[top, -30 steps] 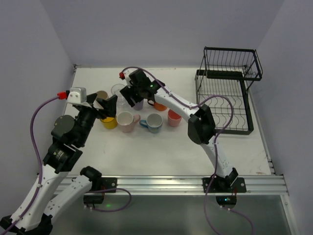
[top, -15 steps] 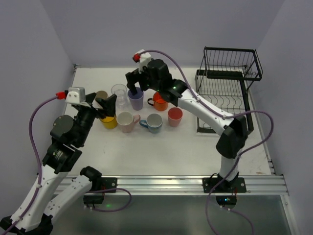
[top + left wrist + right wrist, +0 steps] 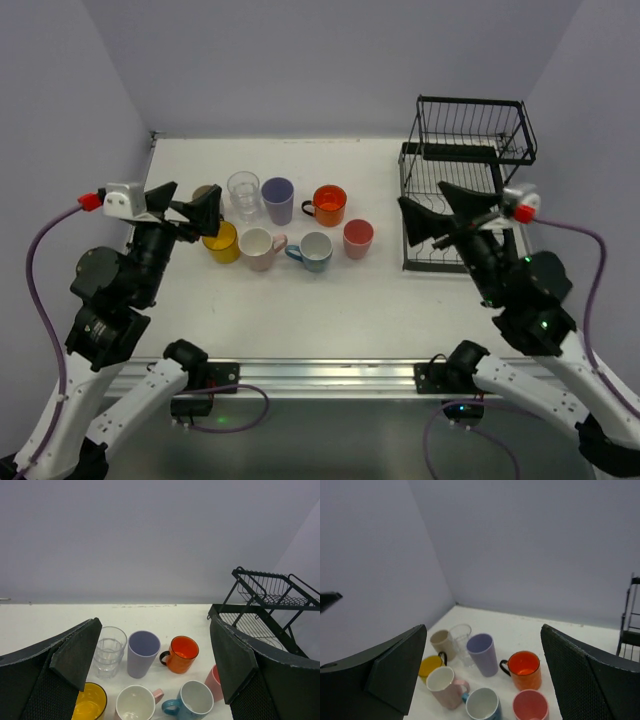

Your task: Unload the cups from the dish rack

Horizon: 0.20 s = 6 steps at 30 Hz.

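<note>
Eight cups (image 3: 277,200) stand upright on the table (image 3: 330,310) in two close rows, well to the left of the rack (image 3: 480,148). I can see no cup in the rack. Each cup looks small, light and hard, so it should not bend, but it could chip or break if it falls. The glass (image 3: 242,190) looks the most slippery and the easiest to break. A good hold would be across the body, or one finger inside the rim and one outside. The orange mug (image 3: 328,204) also has a handle. The left gripper (image 3: 187,203) hangs wide open high above the table and holds nothing. The right gripper (image 3: 440,208) is wide open too, in front of the rack, holding nothing.
</note>
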Available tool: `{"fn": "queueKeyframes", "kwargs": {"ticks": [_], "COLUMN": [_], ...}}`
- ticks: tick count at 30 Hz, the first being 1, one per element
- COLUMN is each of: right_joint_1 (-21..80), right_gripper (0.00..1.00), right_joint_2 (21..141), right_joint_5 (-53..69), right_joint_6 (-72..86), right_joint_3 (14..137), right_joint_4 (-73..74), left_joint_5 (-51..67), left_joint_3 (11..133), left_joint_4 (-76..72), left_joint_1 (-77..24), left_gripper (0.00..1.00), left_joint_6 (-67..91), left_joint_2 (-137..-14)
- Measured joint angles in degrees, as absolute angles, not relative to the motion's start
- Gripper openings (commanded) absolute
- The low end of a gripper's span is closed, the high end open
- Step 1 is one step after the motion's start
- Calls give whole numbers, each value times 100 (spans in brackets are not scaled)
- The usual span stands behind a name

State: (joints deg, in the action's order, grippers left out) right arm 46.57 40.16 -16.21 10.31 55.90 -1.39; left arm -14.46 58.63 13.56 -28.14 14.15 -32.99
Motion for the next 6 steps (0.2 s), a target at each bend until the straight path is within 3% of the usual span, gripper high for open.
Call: {"fn": "queueKeyframes", "kwargs": {"ticks": [6], "right_joint_1": [4654], "right_gripper": [99], "right_joint_2": [2375], "right_joint_5": [-2486], "right_joint_6": [1116], "right_joint_3": [4803], "right_joint_4": [-202], "left_joint_5": [-1588], "left_joint_3": [5863], "left_joint_4": [1487], "left_joint_1": [-2814], "left_gripper": [100], "left_joint_6": [1291], "left_joint_2": [-2917]}}
